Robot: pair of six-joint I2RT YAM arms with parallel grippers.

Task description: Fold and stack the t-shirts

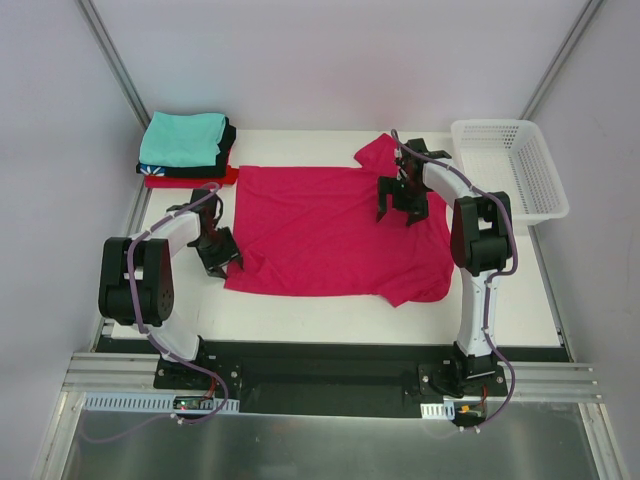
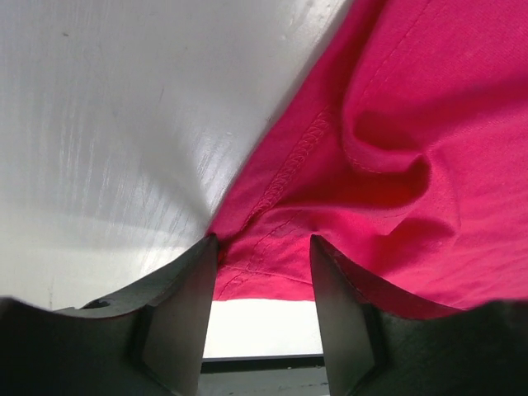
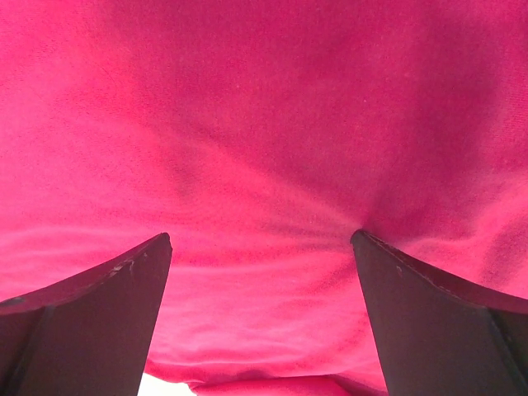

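White mesh basket [image 1: 492, 124] at the far-right corner of the white table [image 1: 330, 315].

four t-shirts [image 1: 330, 235] (three stacked), one basket [image 1: 549, 165]

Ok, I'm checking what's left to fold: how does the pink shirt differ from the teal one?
The pink shirt lies spread open with its sleeves out, while the teal shirt is folded into a compact rectangle. The pink shirt rests directly on the table, mid-workspace, whereas the teal shirt tops a pile in the far left corner. Both are plain-coloured soft cloth.
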